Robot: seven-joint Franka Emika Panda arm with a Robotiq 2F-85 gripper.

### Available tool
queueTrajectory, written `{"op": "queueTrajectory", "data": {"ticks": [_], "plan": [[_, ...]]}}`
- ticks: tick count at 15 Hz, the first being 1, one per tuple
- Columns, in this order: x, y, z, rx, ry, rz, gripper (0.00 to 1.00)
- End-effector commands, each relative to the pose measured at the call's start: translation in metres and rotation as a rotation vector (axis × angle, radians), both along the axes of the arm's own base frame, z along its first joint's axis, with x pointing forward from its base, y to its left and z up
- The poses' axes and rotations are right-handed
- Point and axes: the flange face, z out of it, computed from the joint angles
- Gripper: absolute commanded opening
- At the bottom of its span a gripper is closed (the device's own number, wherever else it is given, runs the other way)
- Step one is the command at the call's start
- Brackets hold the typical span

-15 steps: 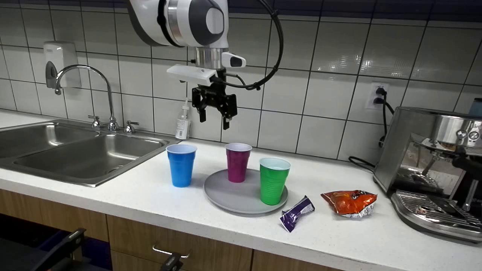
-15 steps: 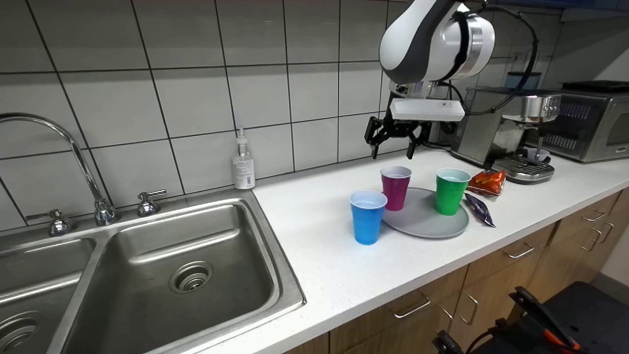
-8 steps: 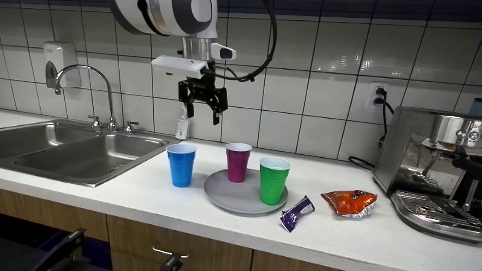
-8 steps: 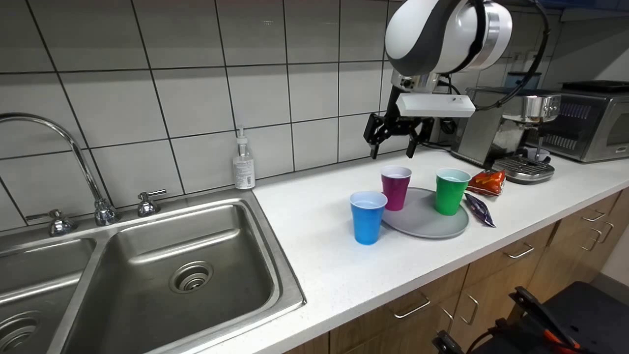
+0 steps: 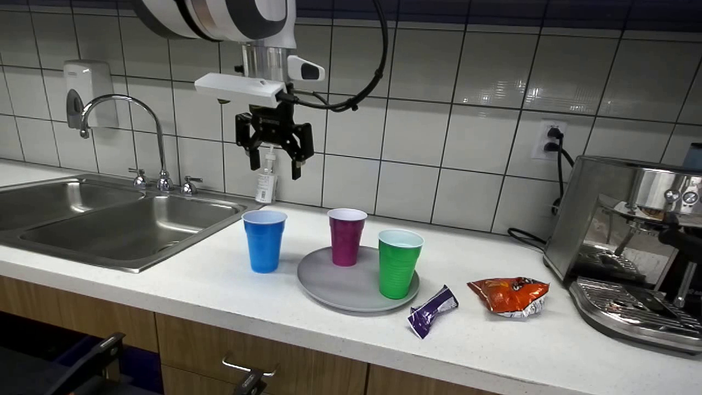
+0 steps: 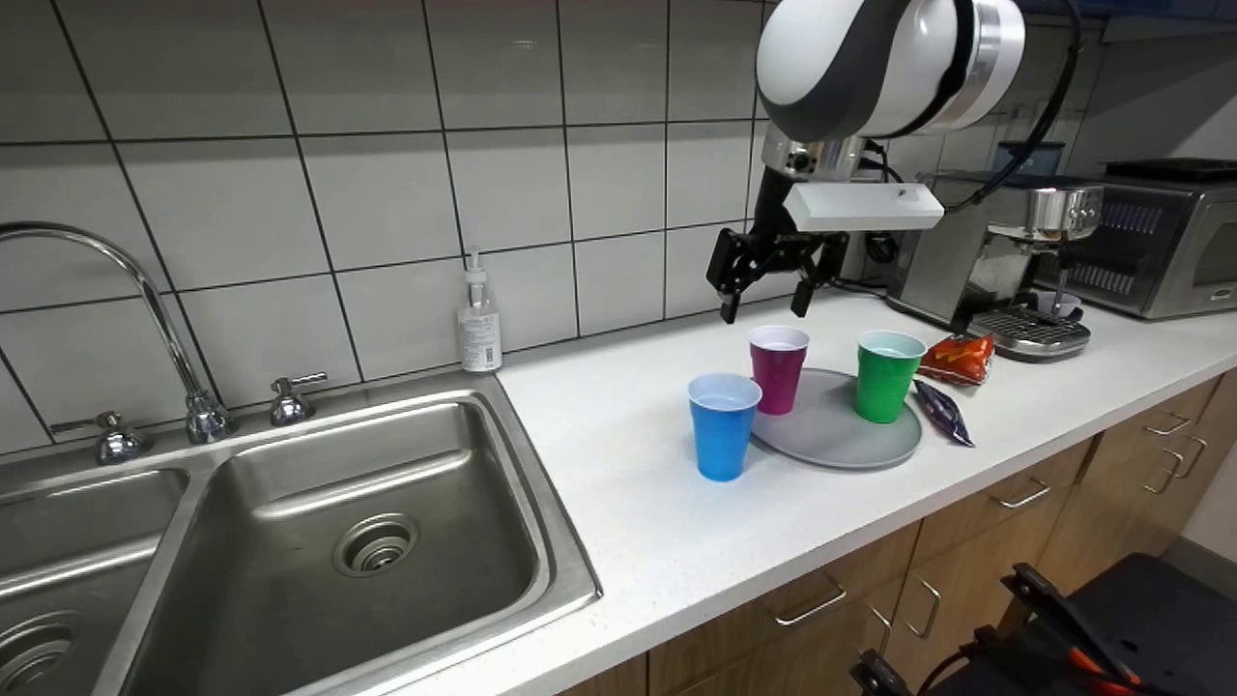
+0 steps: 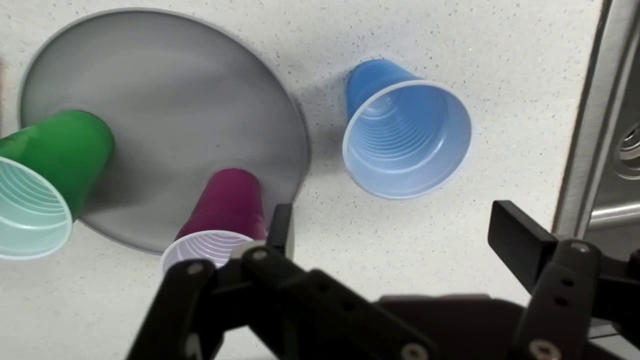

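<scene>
My gripper (image 5: 275, 168) hangs in the air above the counter with its jaws wide apart and nothing between them. The blue cup (image 5: 264, 241) stands upright on the counter, below the gripper in an exterior view. In the wrist view that blue cup (image 7: 407, 140) lies just ahead of the gap between the fingertips. A magenta cup (image 6: 777, 372) and a green cup (image 6: 884, 377) stand upright on a grey plate (image 6: 826, 449). One finger (image 7: 281, 225) hides part of the magenta cup (image 7: 225, 205) in the wrist view.
A purple wrapped snack (image 5: 432, 311) and an orange chip bag (image 5: 510, 296) lie right of the plate. Beyond them stands a coffee machine (image 5: 581, 214). A steel sink (image 6: 570, 561) borders the counter's left side, with a soap bottle (image 6: 479, 329) near the tiled wall.
The arm and open gripper have moved left and slightly up in an exterior view, from near the magenta cup's side to over the blue cup's side. Cups, plate and snacks stay put.
</scene>
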Motion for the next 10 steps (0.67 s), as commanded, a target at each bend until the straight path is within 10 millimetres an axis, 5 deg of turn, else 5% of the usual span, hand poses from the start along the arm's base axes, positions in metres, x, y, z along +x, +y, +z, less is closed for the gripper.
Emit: {"op": "queueTrajectory", "data": {"ticks": [1, 10], "plan": [[-0.016, 0.016, 0.003, 0.005, 0.021, 0.068, 1.00], [-0.026, 0.036, -0.016, -0.015, 0.070, 0.120, 1.00]]}}
